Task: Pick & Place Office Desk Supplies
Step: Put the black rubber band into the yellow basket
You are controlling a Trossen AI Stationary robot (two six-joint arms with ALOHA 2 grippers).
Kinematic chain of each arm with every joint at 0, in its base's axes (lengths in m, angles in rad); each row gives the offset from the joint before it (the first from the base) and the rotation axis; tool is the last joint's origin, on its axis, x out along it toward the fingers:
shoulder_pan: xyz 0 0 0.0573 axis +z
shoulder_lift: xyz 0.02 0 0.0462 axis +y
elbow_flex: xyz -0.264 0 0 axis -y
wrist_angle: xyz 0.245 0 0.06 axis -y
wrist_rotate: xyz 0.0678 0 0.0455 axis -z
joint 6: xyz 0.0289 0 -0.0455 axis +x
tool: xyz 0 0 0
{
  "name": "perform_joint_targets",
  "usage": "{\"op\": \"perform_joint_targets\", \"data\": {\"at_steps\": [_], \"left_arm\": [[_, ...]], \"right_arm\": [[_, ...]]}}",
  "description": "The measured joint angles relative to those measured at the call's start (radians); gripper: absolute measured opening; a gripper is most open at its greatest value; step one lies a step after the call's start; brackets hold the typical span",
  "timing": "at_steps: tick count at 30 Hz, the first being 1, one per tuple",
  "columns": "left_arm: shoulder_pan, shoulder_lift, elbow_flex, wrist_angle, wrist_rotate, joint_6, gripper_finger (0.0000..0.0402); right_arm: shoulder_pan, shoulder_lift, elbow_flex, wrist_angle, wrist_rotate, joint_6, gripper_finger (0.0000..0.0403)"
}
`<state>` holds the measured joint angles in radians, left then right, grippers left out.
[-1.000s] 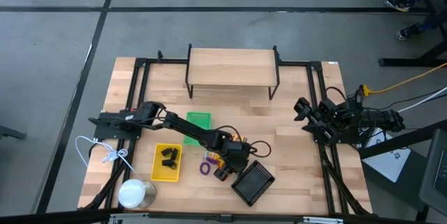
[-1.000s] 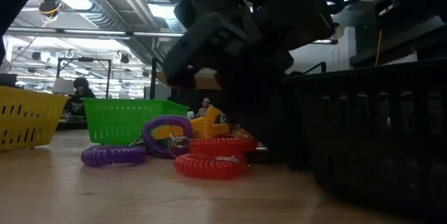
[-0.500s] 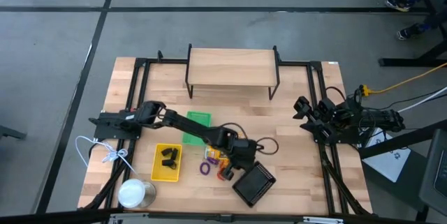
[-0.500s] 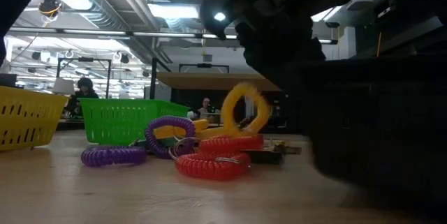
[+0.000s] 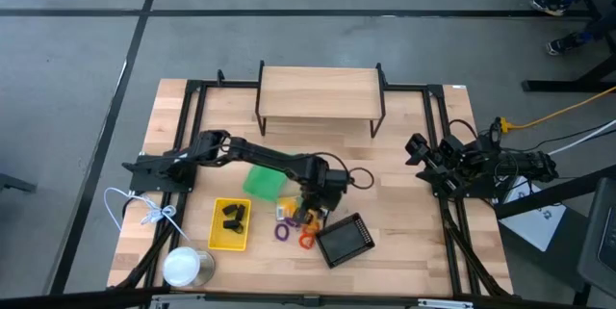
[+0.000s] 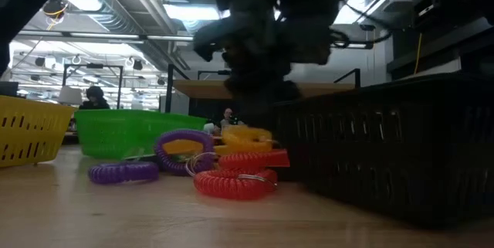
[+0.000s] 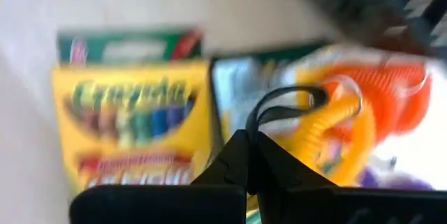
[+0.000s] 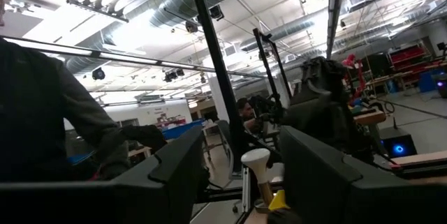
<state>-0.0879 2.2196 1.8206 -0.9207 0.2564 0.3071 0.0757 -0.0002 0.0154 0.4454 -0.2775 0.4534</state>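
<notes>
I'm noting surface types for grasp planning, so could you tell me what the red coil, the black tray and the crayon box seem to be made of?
Red coil: likely glossy flexible plastic, judging by its tight spiral turns and sheen.
Black tray: mesh or perforated wall, seemingly matte; metal or plastic is unclear.
Crayon box: probably printed cardboard, given its flat faces and colourful print.

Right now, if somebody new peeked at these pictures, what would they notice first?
Probably the left gripper, shut and hanging over the bright pile in the middle of the table: a red coil loop, purple coil loops and a yellow crayon box. Close beside the pile sits the black mesh tray, with the green tray and yellow tray towards the left. The right gripper waits open at the table's right edge.
</notes>
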Motion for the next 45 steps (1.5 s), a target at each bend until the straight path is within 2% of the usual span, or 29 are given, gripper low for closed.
{"op": "perform_joint_targets", "data": {"at_steps": [6,13,17,20,23,25,29,32,35,37,41,45], "left_arm": [[0.039,0.000,0.001,-0.087,-0.001,-0.052,0.0004],[0.048,-0.087,0.003,-0.049,0.070,-0.148,0.0004],[0.066,-0.179,0.002,0.094,0.087,-0.248,0.0004],[0.095,-0.267,-0.033,0.281,0.070,-0.339,0.0004],[0.118,-0.374,-0.151,0.445,0.015,-0.412,0.0003],[0.127,-0.460,-0.282,0.533,-0.020,-0.469,0.0003],[0.118,-0.671,-0.623,0.773,-0.075,-0.628,0.0003],[0.068,-0.853,-0.870,0.893,-0.165,-0.772,0.0003],[-0.022,-1.043,-1.045,0.879,-0.279,-0.889,0.0003],[-0.089,-1.166,-1.119,0.823,-0.316,-0.950,0.0003],[-0.217,-1.346,-1.182,0.583,-0.319,-1.054,0.0003],[-0.328,-1.427,-1.194,0.416,-0.280,-1.116,0.0003]], "right_arm": [[0.000,0.000,0.000,0.000,0.000,-0.017,0.0197],[0.000,0.000,0.000,0.000,-0.001,-0.023,0.0197],[0.000,0.000,0.000,0.000,-0.003,-0.024,0.0197],[0.000,0.000,0.000,0.000,-0.003,-0.023,0.0197],[0.000,0.000,0.000,0.007,-0.003,-0.019,0.0197],[0.000,0.000,0.000,0.021,-0.003,-0.019,0.0197],[0.000,0.000,0.000,0.034,-0.003,-0.023,0.0197],[0.000,0.000,0.000,0.034,0.004,-0.023,0.0197],[0.000,0.000,0.000,0.034,0.026,-0.023,0.0197],[0.000,0.000,0.000,0.033,0.032,-0.023,0.0197],[0.000,0.000,0.000,0.033,0.058,-0.018,0.0197],[0.000,0.000,0.000,0.033,0.061,-0.015,0.0197]]}}
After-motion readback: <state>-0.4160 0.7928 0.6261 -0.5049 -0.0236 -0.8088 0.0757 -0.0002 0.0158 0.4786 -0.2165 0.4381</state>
